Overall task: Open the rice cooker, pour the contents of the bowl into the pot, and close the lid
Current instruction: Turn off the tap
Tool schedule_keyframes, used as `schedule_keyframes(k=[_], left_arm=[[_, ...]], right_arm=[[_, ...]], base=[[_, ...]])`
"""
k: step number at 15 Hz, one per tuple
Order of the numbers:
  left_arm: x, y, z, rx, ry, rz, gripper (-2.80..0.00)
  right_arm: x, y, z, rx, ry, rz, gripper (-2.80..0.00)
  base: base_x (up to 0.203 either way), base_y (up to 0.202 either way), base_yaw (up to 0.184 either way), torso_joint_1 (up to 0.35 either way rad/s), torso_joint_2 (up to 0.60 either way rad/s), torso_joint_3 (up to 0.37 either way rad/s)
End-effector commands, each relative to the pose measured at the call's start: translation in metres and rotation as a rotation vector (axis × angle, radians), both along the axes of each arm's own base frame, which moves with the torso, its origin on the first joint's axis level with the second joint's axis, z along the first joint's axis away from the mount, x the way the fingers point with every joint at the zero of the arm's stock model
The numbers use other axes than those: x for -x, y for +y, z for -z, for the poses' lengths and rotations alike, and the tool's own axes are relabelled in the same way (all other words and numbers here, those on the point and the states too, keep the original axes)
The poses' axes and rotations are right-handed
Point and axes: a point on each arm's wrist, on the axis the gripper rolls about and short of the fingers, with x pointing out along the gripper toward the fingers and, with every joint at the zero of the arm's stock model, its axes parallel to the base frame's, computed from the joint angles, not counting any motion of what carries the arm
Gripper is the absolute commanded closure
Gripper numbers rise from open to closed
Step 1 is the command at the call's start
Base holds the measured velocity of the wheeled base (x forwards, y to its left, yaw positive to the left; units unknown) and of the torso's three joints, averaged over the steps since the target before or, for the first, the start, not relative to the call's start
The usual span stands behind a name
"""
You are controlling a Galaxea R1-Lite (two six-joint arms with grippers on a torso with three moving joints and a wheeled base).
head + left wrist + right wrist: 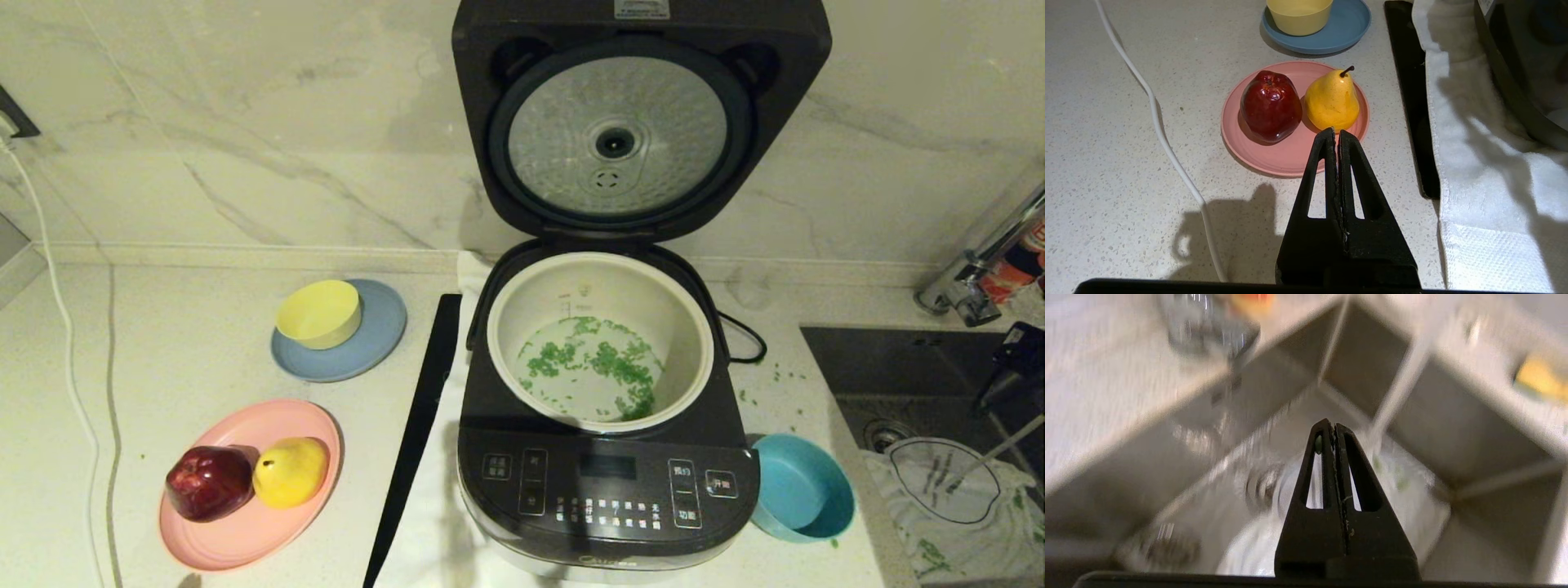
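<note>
Grey lid is standing upright at the far side, well left of the right gripper, which is hanging pressed together over the sink; greens are lying in the pot

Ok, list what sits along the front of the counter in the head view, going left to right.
White cable → pink plate holding the red apple then the yellow pear → black strip → rice cooker → teal bowl → sink.
</note>
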Motion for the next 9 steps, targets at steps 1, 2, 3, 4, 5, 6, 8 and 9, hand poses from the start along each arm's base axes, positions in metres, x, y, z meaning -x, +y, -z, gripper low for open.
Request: schedule_keyframes(k=[1, 2, 3, 4, 5, 6, 8, 9], left_arm=[[-0.001, 0.000, 0.003, 0.000, 0.008, 0.000, 0.00], [-0.001, 0.000, 0.003, 0.000, 0.006, 0.000, 0.00], [-0.001, 0.000, 0.003, 0.000, 0.006, 0.000, 0.00], [-0.001, 0.000, 0.003, 0.000, 0.006, 0.000, 0.00], [-0.001, 0.000, 0.003, 0.000, 0.006, 0.000, 0.00], [-0.001, 0.000, 0.003, -0.001, 0.006, 0.000, 0.00], [-0.001, 0.000, 0.003, 0.000, 0.006, 0.000, 0.00], [-0.001, 0.000, 0.003, -0.001, 0.006, 0.000, 0.00]], right_arm=[[-0.020, -0.008, 0.021, 0.060, -0.003, 0.036, 0.00], [-0.024, -0.010, 0.026, 0.085, 0.001, 0.045, 0.00], [-0.028, -0.011, 0.030, 0.106, -0.002, 0.047, 0.00], [-0.034, -0.013, 0.035, 0.129, -0.006, 0.047, 0.00], [-0.040, -0.015, 0.039, 0.152, -0.005, 0.046, 0.00], [-0.045, -0.017, 0.044, 0.166, -0.003, 0.045, 0.00], [-0.054, -0.019, 0.055, 0.176, 0.000, 0.052, 0.00], [-0.059, -0.021, 0.056, 0.185, -0.013, 0.056, 0.00]], base=[[0.000, 0.000, 0.000, 0.000, 0.00, 0.000], [0.000, 0.000, 0.000, 0.000, 0.00, 0.000], [0.000, 0.000, 0.000, 0.000, 0.00, 0.000], [0.000, 0.000, 0.000, 0.000, 0.00, 0.000], [0.000, 0.000, 0.000, 0.000, 0.00, 0.000], [0.000, 0.000, 0.000, 0.000, 0.00, 0.000], [0.000, 0.000, 0.000, 0.000, 0.00, 0.000], [0.000, 0.000, 0.000, 0.000, 0.00, 0.000]])
